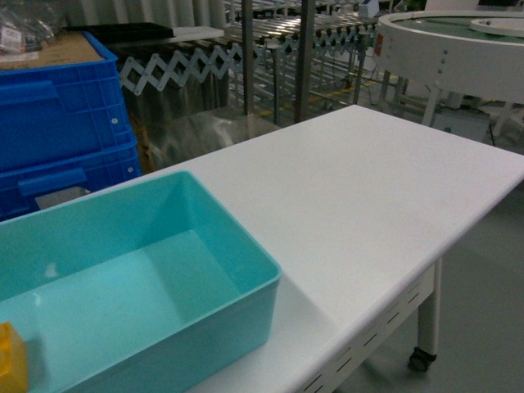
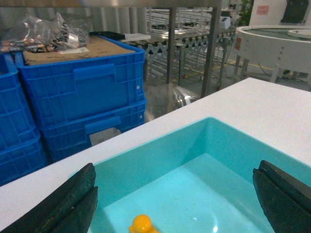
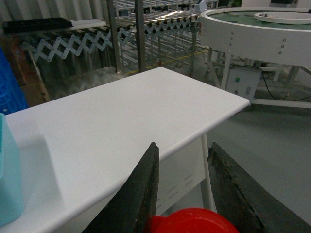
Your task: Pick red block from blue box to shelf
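Observation:
In the right wrist view the red block (image 3: 194,221) sits between the two dark fingers, its round stud facing the camera, with my right gripper (image 3: 183,145) shut on it beyond the white table's front edge, above the grey floor. My left gripper (image 2: 176,167) stands wide open over the blue box (image 2: 160,155), its jaws empty. The blue box (image 1: 188,344) rests on the table's left part; a corner of the box (image 3: 8,174) shows at the left of the right wrist view. Steel uprights of the shelf (image 1: 304,57) rise behind the table. Neither gripper appears in the head view.
An orange-yellow brick (image 2: 142,224) lies in the box, and this brick (image 1: 11,359) shows at its near left corner. Dark blue ribbed crates (image 1: 65,123) stack behind at the left. The white table (image 1: 368,188) stretches right. A round white conveyor (image 1: 450,57) stands far right.

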### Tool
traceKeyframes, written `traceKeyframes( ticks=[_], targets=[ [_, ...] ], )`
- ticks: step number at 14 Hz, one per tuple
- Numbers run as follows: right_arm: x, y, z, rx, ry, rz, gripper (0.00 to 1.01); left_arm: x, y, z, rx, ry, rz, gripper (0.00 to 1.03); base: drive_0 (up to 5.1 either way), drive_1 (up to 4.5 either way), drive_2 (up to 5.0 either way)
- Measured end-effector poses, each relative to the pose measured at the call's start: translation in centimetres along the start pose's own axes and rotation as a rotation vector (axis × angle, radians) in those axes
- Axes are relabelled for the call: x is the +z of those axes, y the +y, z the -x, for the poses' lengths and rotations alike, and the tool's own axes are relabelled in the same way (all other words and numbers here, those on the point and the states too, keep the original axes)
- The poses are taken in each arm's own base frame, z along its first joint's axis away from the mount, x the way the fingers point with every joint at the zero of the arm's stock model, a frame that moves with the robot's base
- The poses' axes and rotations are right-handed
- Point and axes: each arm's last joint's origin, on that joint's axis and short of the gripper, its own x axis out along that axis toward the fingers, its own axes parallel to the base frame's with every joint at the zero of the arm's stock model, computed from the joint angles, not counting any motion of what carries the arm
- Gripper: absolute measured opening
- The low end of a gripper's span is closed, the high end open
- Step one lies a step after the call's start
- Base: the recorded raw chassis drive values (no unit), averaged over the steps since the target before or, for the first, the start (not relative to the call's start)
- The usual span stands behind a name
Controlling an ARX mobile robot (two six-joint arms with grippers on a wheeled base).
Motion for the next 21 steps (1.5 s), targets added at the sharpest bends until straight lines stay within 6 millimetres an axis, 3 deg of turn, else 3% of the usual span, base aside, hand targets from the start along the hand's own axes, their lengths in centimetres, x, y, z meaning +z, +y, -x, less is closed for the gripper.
traceKeyframes(
  ticks=[21],
  targets=[
    [0.0,0.0,0.0,0.0,0.0,0.0,0.26,0.0,0.0,0.0,0.0,0.0,0.0,0.98,-1.6,-1.63,-1.6]
  ],
)
